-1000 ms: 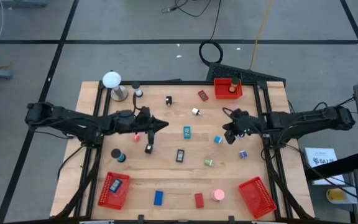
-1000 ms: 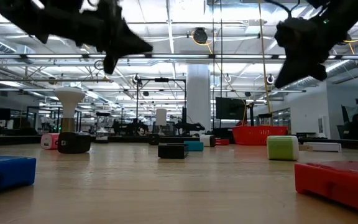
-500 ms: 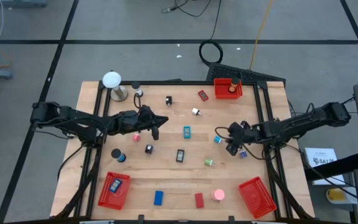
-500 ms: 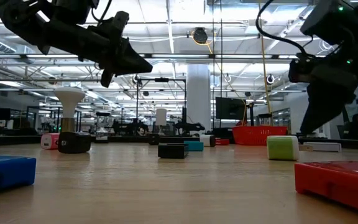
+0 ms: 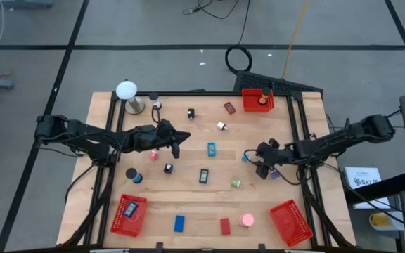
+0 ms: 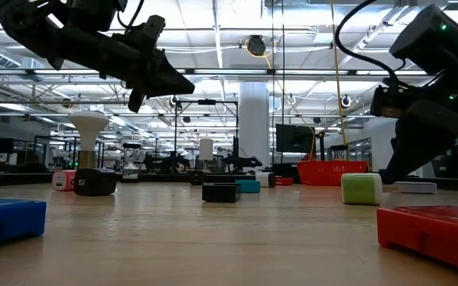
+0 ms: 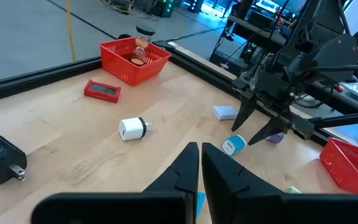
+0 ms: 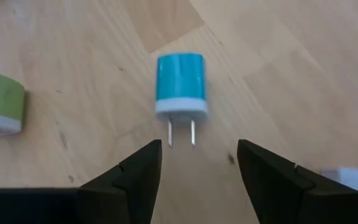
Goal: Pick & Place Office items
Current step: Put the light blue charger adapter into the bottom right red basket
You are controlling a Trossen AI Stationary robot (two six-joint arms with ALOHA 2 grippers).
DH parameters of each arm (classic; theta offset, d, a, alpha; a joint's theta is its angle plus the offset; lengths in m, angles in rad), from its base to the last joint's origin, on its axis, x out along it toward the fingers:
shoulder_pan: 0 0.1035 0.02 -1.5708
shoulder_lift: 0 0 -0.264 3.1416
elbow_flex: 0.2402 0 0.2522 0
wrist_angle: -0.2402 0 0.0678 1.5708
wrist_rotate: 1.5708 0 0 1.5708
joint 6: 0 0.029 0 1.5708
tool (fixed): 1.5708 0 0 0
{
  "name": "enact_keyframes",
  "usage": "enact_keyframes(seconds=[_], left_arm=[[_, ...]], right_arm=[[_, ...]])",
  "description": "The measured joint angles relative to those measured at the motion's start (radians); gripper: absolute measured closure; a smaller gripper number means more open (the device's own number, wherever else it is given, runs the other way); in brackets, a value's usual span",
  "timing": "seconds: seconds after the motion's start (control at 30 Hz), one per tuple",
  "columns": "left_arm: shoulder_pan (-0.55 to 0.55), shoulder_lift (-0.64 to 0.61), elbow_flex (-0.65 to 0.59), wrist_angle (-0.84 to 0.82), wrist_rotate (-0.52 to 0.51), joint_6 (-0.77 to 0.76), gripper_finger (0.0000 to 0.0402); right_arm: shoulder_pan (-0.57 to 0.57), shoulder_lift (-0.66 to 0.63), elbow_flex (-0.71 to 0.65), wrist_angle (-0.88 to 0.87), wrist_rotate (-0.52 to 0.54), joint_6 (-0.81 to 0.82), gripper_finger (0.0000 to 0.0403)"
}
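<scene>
Watching the right hand [image 8: 197, 165] hang low with its fingers spread wide, I would guess it is about to take the teal charger [image 8: 180, 84] lying flat on the table [image 5: 188, 204] just right of the middle. The prongs point straight back at the hand, so the fingers would close along the plug's flanks; if the hand comes in a little off line, one finger could catch a corner and spin the plug away instead of trapping it. Such a small smooth block could also squirt out forward under the squeeze. A white piece [image 8: 347, 178] sits just beside one finger and might get nudged on the way down.

The charger itself is a stubby rounded block, teal on the body with a white band at the prong end and two thin metal prongs. A green and white plug [image 8: 0, 102] lies apart from it, toward the table's middle.

Over on the left half of the table, the left hand [image 7: 200, 163] hovers above the wood with its fingers pressed together, holding nothing that I can see.
</scene>
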Motion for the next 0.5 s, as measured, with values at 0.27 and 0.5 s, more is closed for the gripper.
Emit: enact_keyframes(seconds=[0.27, 0.5], left_arm=[[0.000, 0.000, 0.000, -0.002, 0.000, -0.003, 0.0381], [0.000, 0.000, 0.000, -0.001, 0.000, -0.019, 0.0380]], right_arm=[[0.000, 0.087, 0.000, 0.086, -0.002, -0.019, 0.0231], [-0.001, 0.140, 0.000, 0.153, 0.005, -0.018, 0.0279]])
